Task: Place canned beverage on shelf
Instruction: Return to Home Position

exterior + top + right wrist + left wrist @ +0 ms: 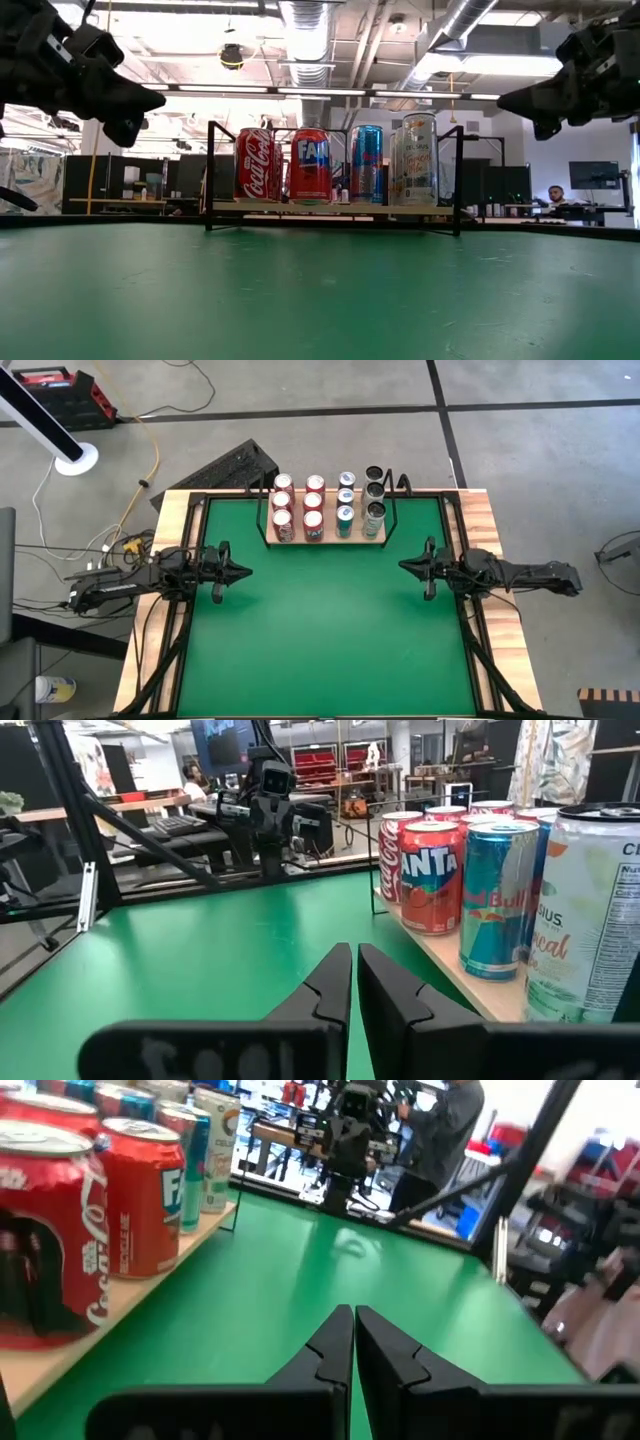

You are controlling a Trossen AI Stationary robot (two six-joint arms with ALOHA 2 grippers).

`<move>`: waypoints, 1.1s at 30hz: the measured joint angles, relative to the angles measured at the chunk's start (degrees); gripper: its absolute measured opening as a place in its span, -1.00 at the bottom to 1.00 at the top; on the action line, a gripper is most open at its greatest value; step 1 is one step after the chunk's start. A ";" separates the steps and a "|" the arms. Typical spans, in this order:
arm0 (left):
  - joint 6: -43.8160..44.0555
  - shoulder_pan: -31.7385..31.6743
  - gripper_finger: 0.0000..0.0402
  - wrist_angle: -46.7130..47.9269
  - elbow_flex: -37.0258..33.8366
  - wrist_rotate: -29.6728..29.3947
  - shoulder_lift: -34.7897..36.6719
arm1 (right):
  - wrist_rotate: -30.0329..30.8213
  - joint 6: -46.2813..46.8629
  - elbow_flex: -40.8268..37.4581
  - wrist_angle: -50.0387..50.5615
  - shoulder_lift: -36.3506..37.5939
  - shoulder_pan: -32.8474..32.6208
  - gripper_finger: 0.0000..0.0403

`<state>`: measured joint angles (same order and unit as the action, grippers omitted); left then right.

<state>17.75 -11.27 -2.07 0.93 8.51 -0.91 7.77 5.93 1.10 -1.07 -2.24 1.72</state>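
Note:
The shelf (325, 542), a light-wood board with black wire ends, stands at the far middle of the green table (320, 650). Several cans stand upright on it in four rows: red cola cans (283, 518), red Fanta cans (314, 518), blue cans (345, 510) and pale tall cans (374, 510). In the low view they show in a line, cola (257, 165) to pale can (414, 160). My left gripper (245, 571) hovers shut at the table's left side and points right. My right gripper (403, 566) hovers shut at the right side and points left. Neither holds anything.
Open green surface lies between the two grippers and toward the near edge. Light-wood strips (160, 600) edge the table. A black case (235, 465) lies on the floor beyond the far left corner. A person (450, 1120) stands in the room behind.

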 joint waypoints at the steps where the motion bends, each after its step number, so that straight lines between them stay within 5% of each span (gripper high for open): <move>1: -1.57 0.00 -1.00 0.00 0.00 0.08 -0.15 | -0.04 0.00 0.00 0.02 -0.04 -0.01 -0.76; 33: -4.72 0.00 -1.00 0.52 -0.02 -2.95 -0.20 | -0.24 0.07 -0.02 0.60 -0.09 -0.02 -0.75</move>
<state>13.04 -11.27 -1.54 0.91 5.56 -1.10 7.53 6.00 1.08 -0.47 -2.33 1.69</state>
